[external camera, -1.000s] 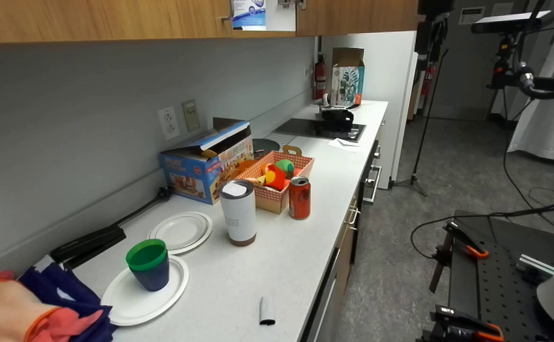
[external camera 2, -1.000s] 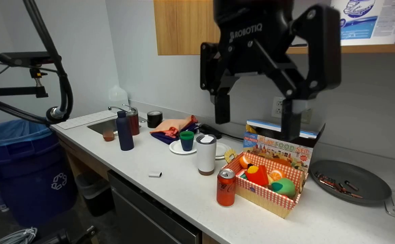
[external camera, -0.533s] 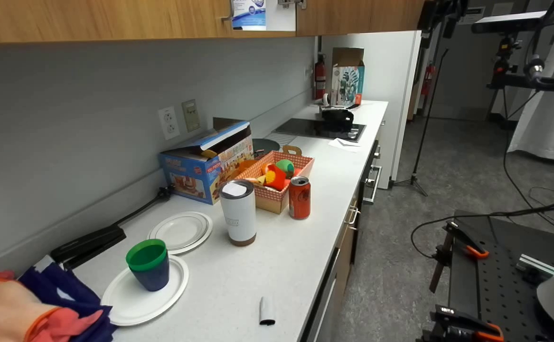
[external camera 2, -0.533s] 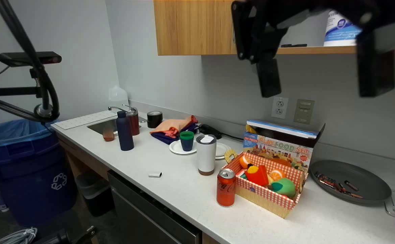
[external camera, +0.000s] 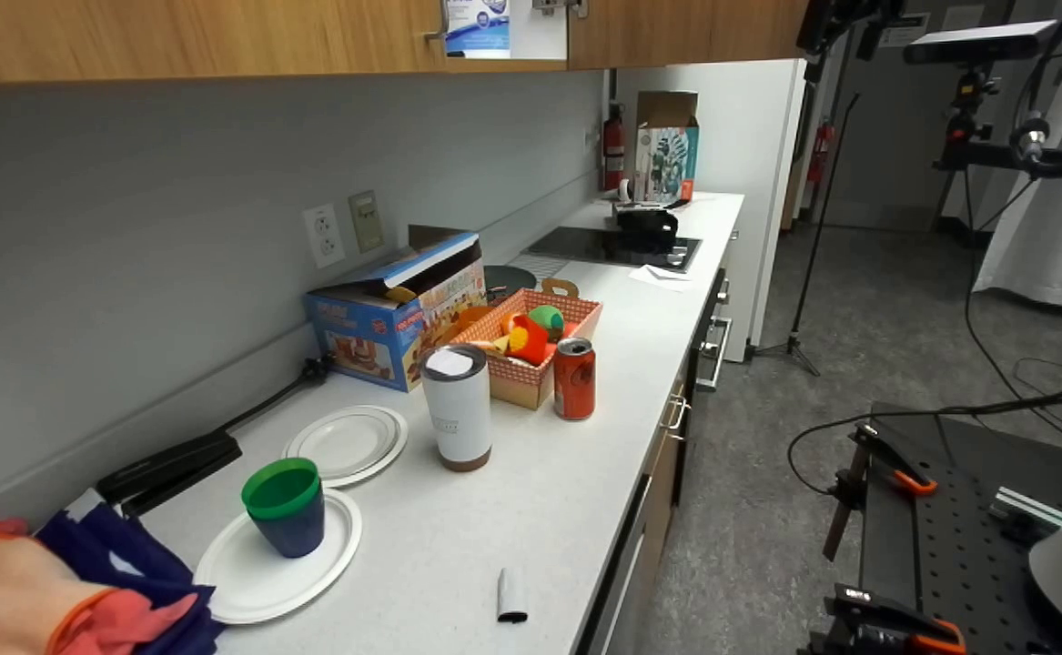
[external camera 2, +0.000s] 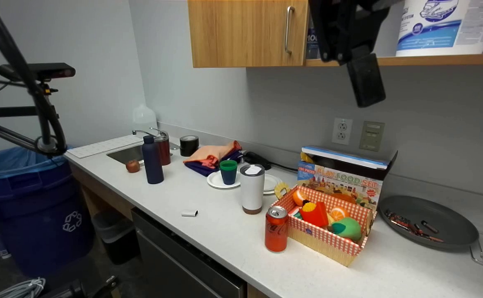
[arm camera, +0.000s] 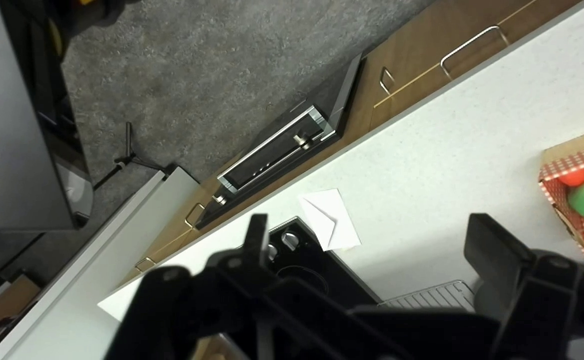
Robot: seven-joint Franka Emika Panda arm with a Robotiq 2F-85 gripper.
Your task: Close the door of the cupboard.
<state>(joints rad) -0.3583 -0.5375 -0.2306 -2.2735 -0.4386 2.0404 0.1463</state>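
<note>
Gripper (arm camera: 373, 237), spread wide and holding nothing, hangs near the door (external camera: 644, 35), which stands open on the cupboard (external camera: 505, 65); whether they touch I cannot tell. Likely light and stiff, it should swing easily, best pushed near its free edge rather than gripped.

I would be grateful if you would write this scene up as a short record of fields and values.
Cupboard: open, inside showing
Contents in view: blue-and-white tub
Door: wood panel, apparently swung out at its hinge
Neighbouring door: wood, silver bar handle, looks shut
Claw: open, holding nothing; contact with the door unclear
Counter: white tumbler, red can, checked box of toy food
Task status: door not yet closed
</note>
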